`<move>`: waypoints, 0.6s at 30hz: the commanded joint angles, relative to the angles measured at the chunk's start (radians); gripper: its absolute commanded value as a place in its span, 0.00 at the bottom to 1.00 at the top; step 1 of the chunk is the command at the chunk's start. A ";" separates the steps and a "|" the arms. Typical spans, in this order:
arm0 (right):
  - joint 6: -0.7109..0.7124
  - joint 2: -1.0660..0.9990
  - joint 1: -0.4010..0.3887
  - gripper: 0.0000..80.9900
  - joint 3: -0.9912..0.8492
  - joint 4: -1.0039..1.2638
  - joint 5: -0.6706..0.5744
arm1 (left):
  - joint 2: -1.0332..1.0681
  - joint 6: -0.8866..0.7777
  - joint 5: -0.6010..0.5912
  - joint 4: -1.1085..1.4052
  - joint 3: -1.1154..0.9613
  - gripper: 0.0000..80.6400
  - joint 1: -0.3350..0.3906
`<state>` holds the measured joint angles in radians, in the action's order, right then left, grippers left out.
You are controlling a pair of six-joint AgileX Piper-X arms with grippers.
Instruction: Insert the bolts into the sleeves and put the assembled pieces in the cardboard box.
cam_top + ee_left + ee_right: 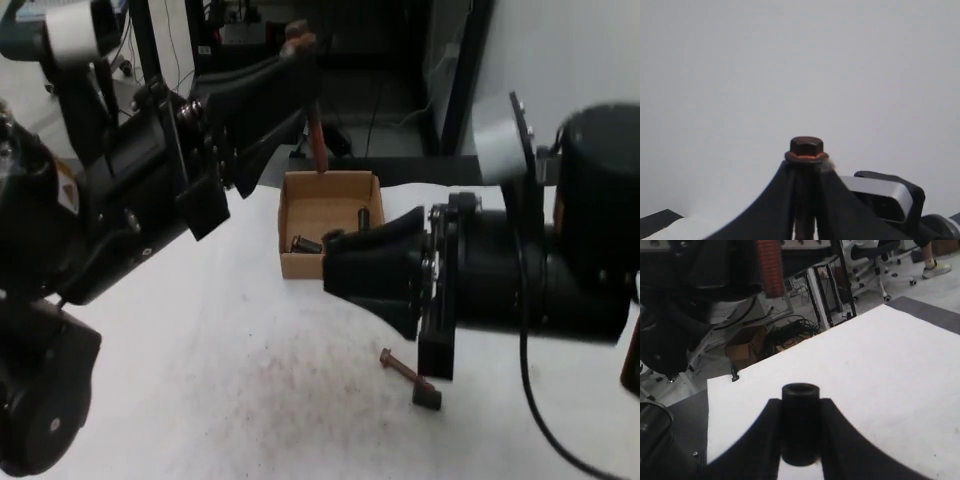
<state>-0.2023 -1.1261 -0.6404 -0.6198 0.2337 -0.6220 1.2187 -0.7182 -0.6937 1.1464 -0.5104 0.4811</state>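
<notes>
The rust-brown metal bolt (806,149), with a six-sided flanged head, is clamped between the black fingers of the left gripper (805,172), head upward. Its threaded shank hangs free below, over the far edge of the brown cardboard box (300,266). The short black tube-shaped sleeve (800,425) is pinched by its sides in the right gripper (800,412), which sits low at the near corner of the box, with the open bore turned away from the fingers. I judge that both parts are held by the sides so that the shank tip and the bore remain free for joining. The box has matte paper walls and holds two dark pieces (305,243). On the white, slightly stained cloth (230,340), a second bolt (398,364) lies with its end at a second sleeve (427,397). Whether it is already inside, I cannot tell.
</notes>
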 commanded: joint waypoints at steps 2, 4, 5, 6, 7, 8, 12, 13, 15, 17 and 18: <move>-0.007 -0.005 -0.013 0.01 0.037 0.111 0.027 | 0.005 -0.026 0.000 0.047 -0.012 0.00 0.000; -0.007 -0.005 -0.013 0.01 0.036 0.117 0.027 | 0.005 -0.026 -0.003 0.047 -0.012 0.00 0.000; -0.007 -0.005 -0.013 0.01 0.036 0.129 0.027 | 0.005 -0.026 -0.008 0.047 -0.012 0.00 0.000; -0.007 -0.005 -0.013 0.01 0.036 0.144 0.033 | 0.005 -0.026 -0.017 0.047 -0.012 0.00 0.000; -0.007 -0.005 -0.013 0.01 0.036 0.153 0.039 | 0.005 -0.023 -0.028 0.047 -0.012 0.00 0.000; -0.007 -0.005 -0.013 0.01 0.036 0.163 0.045 | 0.005 -0.023 -0.036 0.047 -0.012 0.00 0.000; -0.007 -0.005 -0.013 0.01 0.036 0.175 0.048 | 0.005 -0.023 -0.089 0.036 -0.012 0.00 0.000; -0.007 -0.005 -0.013 0.01 0.036 0.175 0.048 | 0.005 -0.023 -0.100 0.029 -0.012 0.00 0.000; -0.007 -0.005 -0.013 0.01 0.036 0.175 0.048 | 0.005 0.002 -0.116 0.006 -0.012 0.00 0.000; -0.007 -0.005 -0.013 0.01 0.034 0.175 0.048 | 0.005 0.046 -0.131 -0.021 -0.012 0.00 0.000; -0.007 -0.005 -0.013 0.01 0.034 0.175 0.048 | 0.005 0.063 -0.138 -0.034 -0.012 0.00 0.000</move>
<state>-0.2086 -1.1335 -0.6502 -0.5807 0.3889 -0.5751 1.2250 -0.6777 -0.8104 1.1172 -0.5102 0.4811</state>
